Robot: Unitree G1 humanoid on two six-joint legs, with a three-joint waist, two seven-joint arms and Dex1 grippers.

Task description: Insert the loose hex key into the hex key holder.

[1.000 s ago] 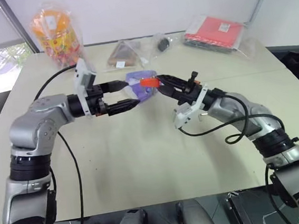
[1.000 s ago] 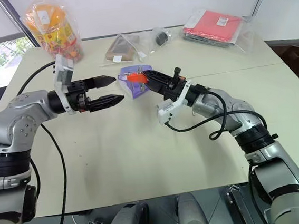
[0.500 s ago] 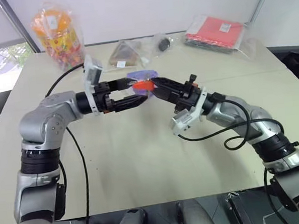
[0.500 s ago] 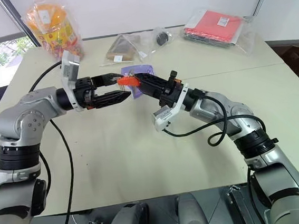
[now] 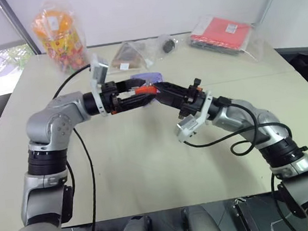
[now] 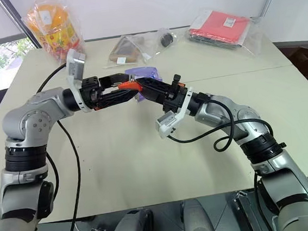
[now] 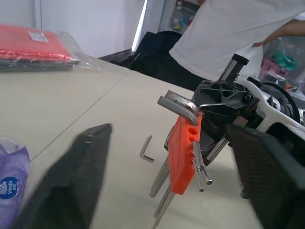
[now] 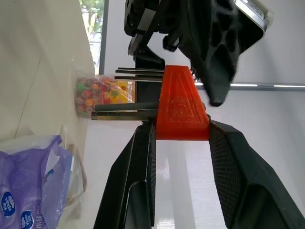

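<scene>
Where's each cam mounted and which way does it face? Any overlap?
Left and right eye: on the head, looking forward and down over the table; both arms show, left gripper and right gripper meeting at the hex key holder.
Left wrist: looks along its open fingers at the holder; the loose hex key lies on the table beyond, a person behind.
Right wrist: looks along its fingers clamping the holder, left gripper beyond.
Shared: every view has the holder.

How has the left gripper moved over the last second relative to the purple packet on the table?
Yes. The left gripper has moved in toward the purple packet, now overlapping it, closing around the hex key holder held by the right gripper.
</scene>
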